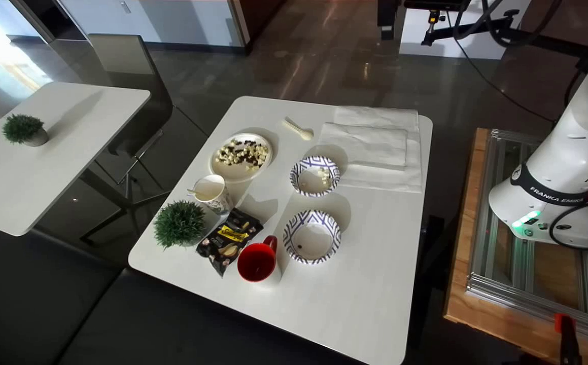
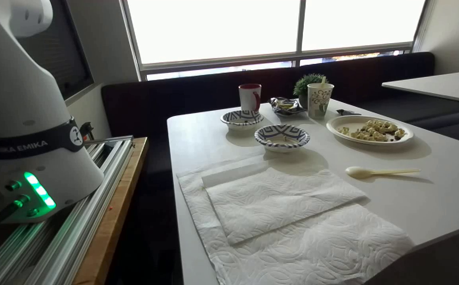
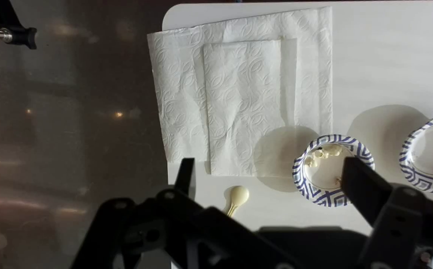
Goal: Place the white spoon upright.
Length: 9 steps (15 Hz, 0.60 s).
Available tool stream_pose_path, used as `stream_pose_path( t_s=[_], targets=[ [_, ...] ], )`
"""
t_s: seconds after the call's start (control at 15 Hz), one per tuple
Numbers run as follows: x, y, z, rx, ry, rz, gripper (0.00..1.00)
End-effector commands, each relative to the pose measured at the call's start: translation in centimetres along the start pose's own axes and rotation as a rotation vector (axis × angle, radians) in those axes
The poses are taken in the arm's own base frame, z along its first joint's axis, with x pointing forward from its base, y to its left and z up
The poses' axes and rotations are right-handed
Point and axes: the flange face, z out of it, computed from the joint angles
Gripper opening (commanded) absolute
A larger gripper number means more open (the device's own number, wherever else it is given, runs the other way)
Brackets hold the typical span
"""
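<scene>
The white spoon lies flat on the white table, beyond the paper towels. It shows in both exterior views (image 1: 299,129) (image 2: 372,172), with its bowl end towards the towels. In the wrist view the spoon's bowl end (image 3: 239,195) shows between the fingers, nearer the left one; most of its handle is hidden behind the gripper. My gripper (image 3: 270,175) is open and empty, its fingers wide apart, above the table. The gripper is at the top edge of the first exterior view and out of view in the second.
Two patterned bowls (image 1: 314,176) (image 1: 312,237), a popcorn plate (image 1: 240,175), a paper cup (image 1: 217,204) with a light stick-like handle in it, a snack bag (image 1: 229,241), a red-lined mug (image 1: 259,263) and a plant (image 1: 178,223) stand around. Folded paper towels (image 1: 367,147) lie near the spoon.
</scene>
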Motion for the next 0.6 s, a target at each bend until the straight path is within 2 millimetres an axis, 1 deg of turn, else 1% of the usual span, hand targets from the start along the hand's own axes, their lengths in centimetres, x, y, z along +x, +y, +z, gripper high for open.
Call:
stream_pose_path(
  t_s=[0.0,0.07,0.13,0.27,0.47,0.53],
  targets=[
    [0.0,0.0,-0.1,0.000,-0.001,0.000,1.00],
    [0.0,0.0,-0.1,0.000,-0.001,0.000,1.00],
    [0.8,0.0,0.4,0.009,0.001,0.032,1.00],
    [2.6,-0.6,1.9,0.040,-0.040,0.077,1.00],
    [6.1,-1.8,5.4,0.098,-0.086,0.146,1.00],
    [7.5,-2.1,6.7,0.128,-0.074,0.183,1.00]
  ],
)
